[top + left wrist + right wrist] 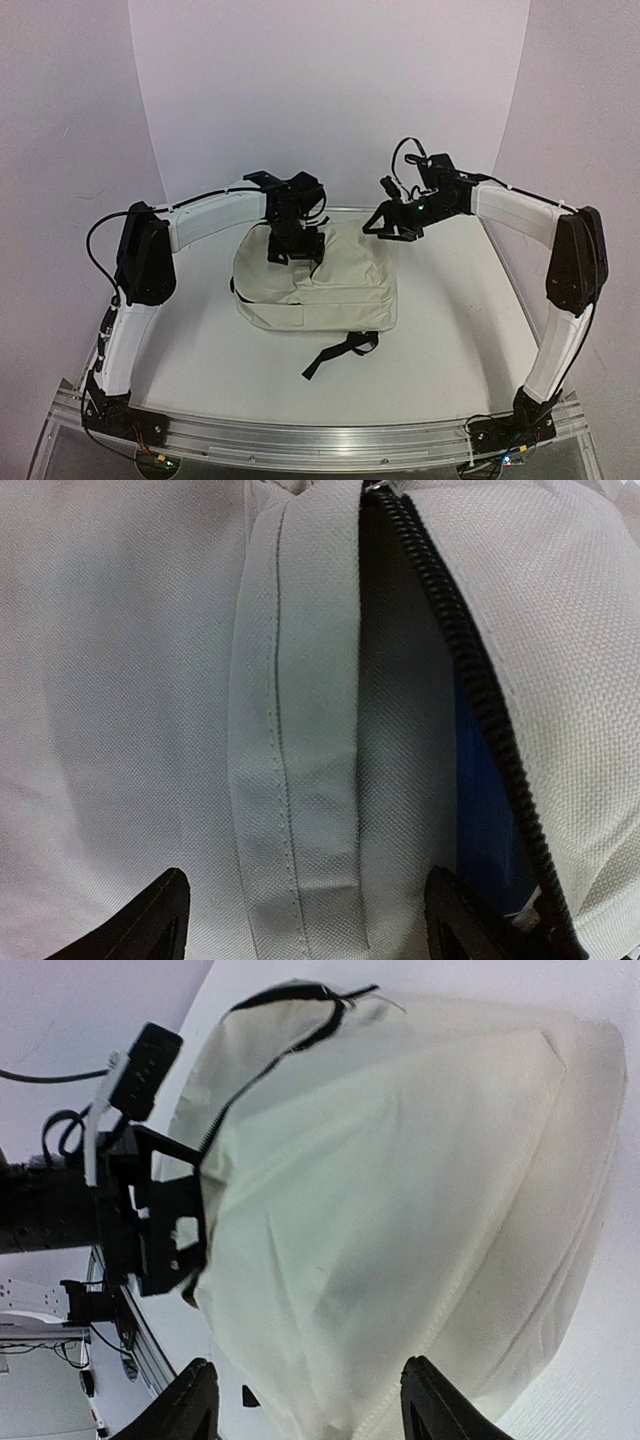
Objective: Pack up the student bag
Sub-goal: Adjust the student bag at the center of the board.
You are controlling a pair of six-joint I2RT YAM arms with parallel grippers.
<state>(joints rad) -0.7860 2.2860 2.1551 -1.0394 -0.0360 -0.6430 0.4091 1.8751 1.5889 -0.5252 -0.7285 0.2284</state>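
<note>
The student bag (320, 290), a cream fabric backpack, lies flat in the middle of the white table. My left gripper (293, 245) is down at the middle of the bag and stands open. In the left wrist view the left gripper (305, 920) straddles a stitched cream fabric strip (300, 730), beside the black zipper (470, 670). Something blue (485, 810) shows inside the zip opening. My right gripper (390, 222) hovers by the bag's far right corner. In the right wrist view the right gripper (315, 1400) is open, with the bag's cream side (400, 1180) filling the space beyond the fingers.
A black strap (340, 352) trails from the bag onto the table toward the near edge. An aluminium rail (320, 435) runs along the front between the arm bases. White backdrop walls close in the far side and both flanks.
</note>
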